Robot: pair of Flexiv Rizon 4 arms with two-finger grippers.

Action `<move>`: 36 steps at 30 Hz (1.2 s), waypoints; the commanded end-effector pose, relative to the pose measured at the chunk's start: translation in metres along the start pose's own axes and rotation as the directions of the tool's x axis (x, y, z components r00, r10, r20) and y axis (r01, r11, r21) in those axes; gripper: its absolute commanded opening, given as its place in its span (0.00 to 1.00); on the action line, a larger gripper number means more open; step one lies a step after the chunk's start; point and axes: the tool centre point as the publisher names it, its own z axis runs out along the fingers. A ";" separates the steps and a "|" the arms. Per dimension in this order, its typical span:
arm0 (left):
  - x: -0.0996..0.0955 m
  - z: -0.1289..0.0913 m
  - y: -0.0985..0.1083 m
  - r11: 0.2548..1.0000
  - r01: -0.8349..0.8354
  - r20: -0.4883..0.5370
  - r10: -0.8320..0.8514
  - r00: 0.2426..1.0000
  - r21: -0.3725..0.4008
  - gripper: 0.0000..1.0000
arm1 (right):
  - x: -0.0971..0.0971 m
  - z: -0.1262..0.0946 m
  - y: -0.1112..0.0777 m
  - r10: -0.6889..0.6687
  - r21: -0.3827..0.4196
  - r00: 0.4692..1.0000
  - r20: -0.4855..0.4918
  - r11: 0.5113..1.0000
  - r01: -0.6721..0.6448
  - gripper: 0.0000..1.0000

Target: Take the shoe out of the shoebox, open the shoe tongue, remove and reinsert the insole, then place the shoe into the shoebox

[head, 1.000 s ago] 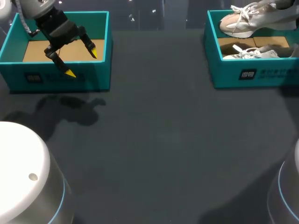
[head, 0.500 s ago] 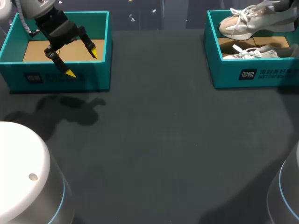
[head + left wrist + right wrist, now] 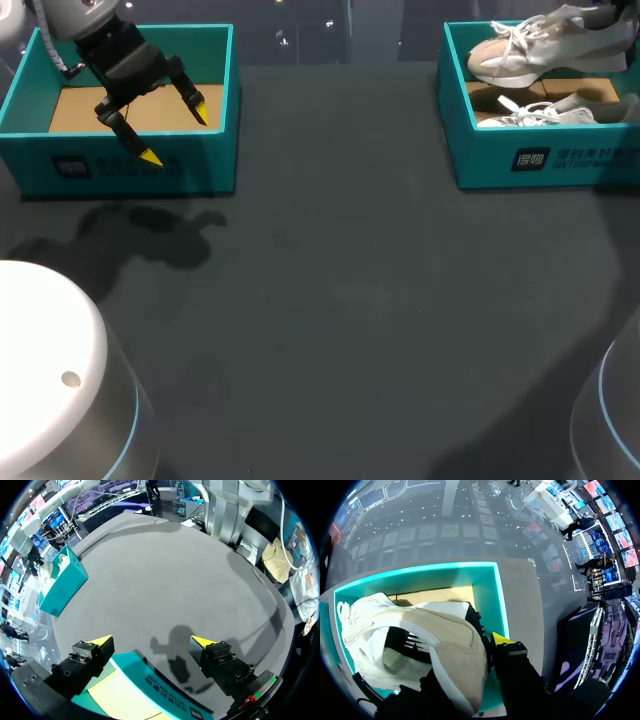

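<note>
Down it comes: the shoe (image 3: 530, 50), pinched at the heel by the right gripper (image 3: 475, 650), sinks slightly lower above the shoebox (image 3: 520, 160) at the desk's far right corner. Putting it back looks nearly done. The left gripper (image 3: 175, 133) stays spread over the other box (image 3: 125, 165).

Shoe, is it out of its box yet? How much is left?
It was out already and is on its way back in. The right gripper holds the shoe lifted above the shoebox. Only setting it down inside and letting go remain. The left gripper hangs open over the other box.
</note>
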 end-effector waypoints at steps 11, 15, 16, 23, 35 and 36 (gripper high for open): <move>0.000 0.000 0.000 1.000 0.000 -0.002 0.000 1.000 -0.002 1.00 | 0.006 0.011 0.017 0.010 0.031 1.000 -0.006 0.999 -0.010 0.00; 0.000 0.000 0.000 1.000 0.000 -0.002 0.000 1.000 -0.002 1.00 | 0.011 0.015 0.019 -0.001 0.041 1.000 -0.004 0.999 0.001 0.00; 0.000 0.000 0.000 1.000 0.000 -0.002 0.000 1.000 -0.002 1.00 | 0.011 0.016 0.019 -0.002 0.042 1.000 -0.006 0.999 0.002 0.00; 0.000 0.000 0.000 1.000 0.000 -0.002 0.000 1.000 -0.002 1.00 | 0.015 0.021 0.019 -0.011 0.049 1.000 -0.010 0.999 0.011 0.00; 0.000 0.000 0.000 1.000 0.000 -0.002 0.000 1.000 -0.002 1.00 | 0.020 0.035 0.018 -0.031 0.066 0.999 -0.024 0.997 0.033 0.00; 0.000 0.000 0.000 1.000 0.000 -0.002 0.000 1.000 -0.002 1.00 | 0.020 0.036 0.018 -0.033 0.067 0.999 -0.025 0.997 0.034 0.00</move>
